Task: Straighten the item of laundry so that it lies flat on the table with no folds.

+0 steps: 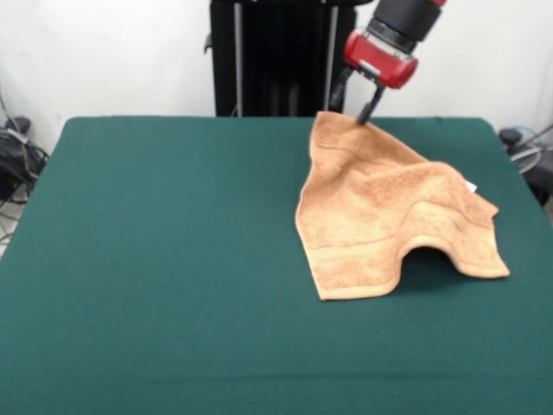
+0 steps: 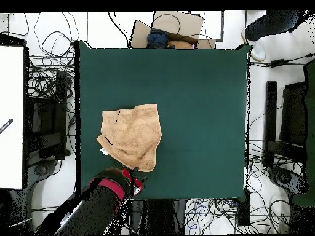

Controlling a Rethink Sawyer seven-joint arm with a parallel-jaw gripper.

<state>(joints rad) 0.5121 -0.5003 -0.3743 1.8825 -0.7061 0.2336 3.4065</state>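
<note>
Front view: the pincer (image 1: 366, 112), below a red wrist at the frame's upper right, is open at the top corner of the terry towel (image 1: 389, 212), which drapes down rumpled, right of centre on the dark green felt table (image 1: 155, 259).

Overhead view: the towel (image 2: 130, 135) lies crumpled at lower left of the table (image 2: 197, 92), with the pincer (image 2: 135, 169) at its lower edge and cables surrounding the table.
</note>
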